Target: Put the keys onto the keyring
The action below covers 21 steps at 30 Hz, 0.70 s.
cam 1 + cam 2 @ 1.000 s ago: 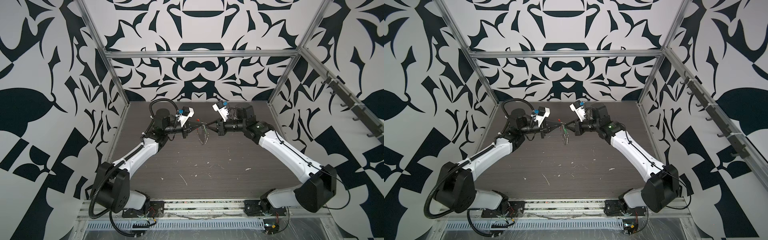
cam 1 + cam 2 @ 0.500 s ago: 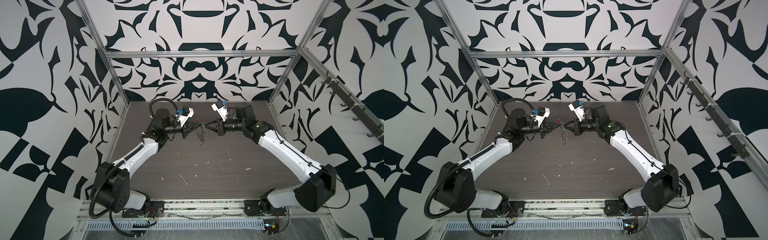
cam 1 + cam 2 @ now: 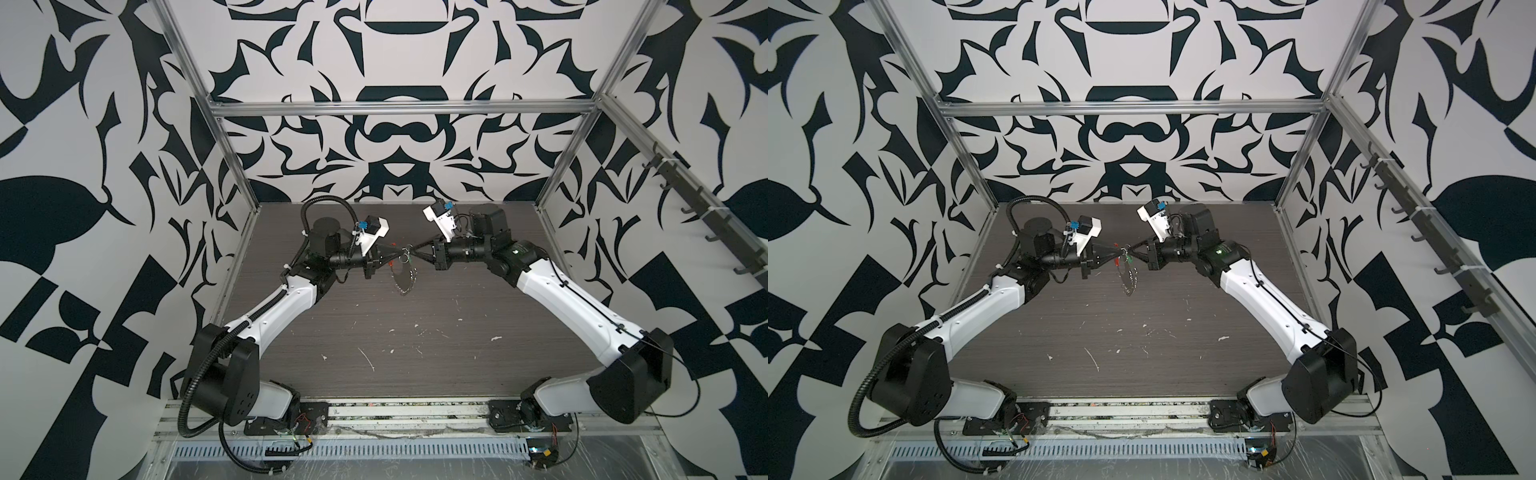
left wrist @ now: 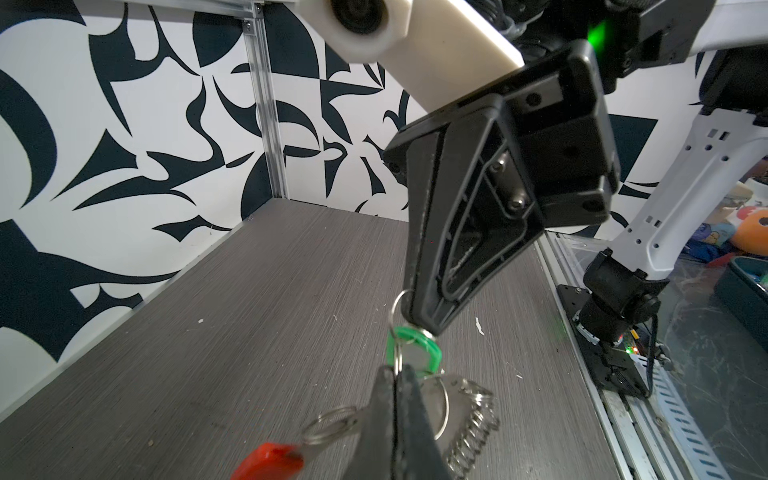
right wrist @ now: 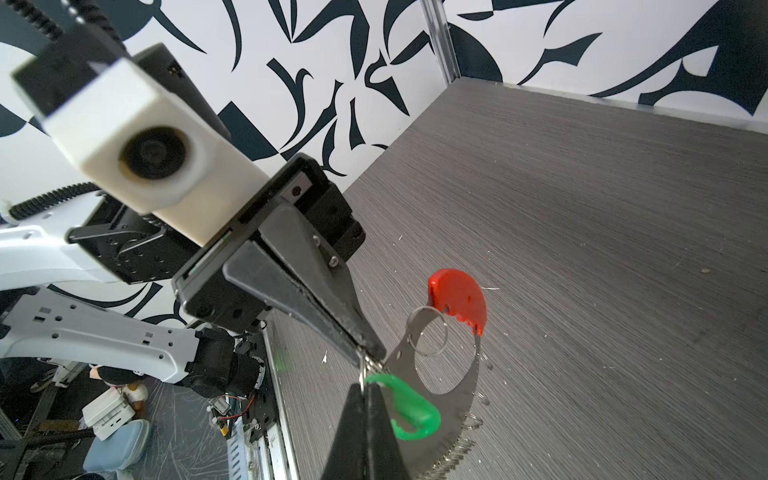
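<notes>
Both grippers meet tip to tip in mid-air over the back middle of the table. The keyring [image 5: 457, 399] is a silver crescent plate edged with several small rings; it carries a red tag [image 5: 457, 299] and hangs below the tips [image 3: 405, 282] [image 3: 1129, 280]. My left gripper [image 4: 397, 370] is shut on the keyring's end [image 3: 400, 252]. The keys, one green tag [image 5: 411, 409] [image 4: 411, 349] with a small silver ring, lie against the plate. My right gripper [image 5: 368, 386] [image 3: 1133, 250] is shut on that small ring.
The dark wood-grain table [image 3: 415, 332] has white scraps [image 3: 368, 359] scattered over its front half. Patterned walls and aluminium posts [image 3: 239, 178] close in the back and sides. A rail of hooks [image 3: 706, 216] runs along the right wall.
</notes>
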Tool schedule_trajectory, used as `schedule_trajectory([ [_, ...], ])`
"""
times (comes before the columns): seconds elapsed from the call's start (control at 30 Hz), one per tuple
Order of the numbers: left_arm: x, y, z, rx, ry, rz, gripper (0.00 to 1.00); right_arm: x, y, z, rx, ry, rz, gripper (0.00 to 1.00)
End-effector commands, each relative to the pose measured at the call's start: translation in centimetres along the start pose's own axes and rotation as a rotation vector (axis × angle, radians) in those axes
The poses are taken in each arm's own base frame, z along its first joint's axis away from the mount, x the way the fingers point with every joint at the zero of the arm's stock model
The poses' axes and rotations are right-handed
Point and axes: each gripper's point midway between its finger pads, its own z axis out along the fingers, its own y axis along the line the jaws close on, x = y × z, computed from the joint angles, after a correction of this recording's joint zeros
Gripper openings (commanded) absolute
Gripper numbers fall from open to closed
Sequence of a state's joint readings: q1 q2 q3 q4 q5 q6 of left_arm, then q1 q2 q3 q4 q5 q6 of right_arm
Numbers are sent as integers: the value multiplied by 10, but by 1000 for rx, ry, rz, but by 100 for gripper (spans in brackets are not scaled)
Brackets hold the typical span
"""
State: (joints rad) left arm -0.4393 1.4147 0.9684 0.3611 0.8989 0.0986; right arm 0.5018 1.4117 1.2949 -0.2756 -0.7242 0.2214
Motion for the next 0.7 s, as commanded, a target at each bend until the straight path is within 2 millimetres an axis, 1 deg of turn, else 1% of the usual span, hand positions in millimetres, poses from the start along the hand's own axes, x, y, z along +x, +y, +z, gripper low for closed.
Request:
schedule_trajectory([
  [0.0, -24, -8, -2, 22, -36, 65, 0, -19, 10, -3, -8, -39, -63, 0],
  [0.13, -26, -8, -2, 22, -36, 69, 0, -14, 6, -1, -3, -23, -52, 0],
  [0.27, -26, -8, -2, 22, -36, 69, 0, -9, 6, -1, -3, -12, -50, 0],
  [0.47, -26, -6, -1, 22, -36, 67, 0, -5, 13, -4, -29, -2, -60, 0],
  [0.67, -28, -6, -2, 20, -35, 71, 0, 3, 17, -3, -47, 23, -64, 0],
])
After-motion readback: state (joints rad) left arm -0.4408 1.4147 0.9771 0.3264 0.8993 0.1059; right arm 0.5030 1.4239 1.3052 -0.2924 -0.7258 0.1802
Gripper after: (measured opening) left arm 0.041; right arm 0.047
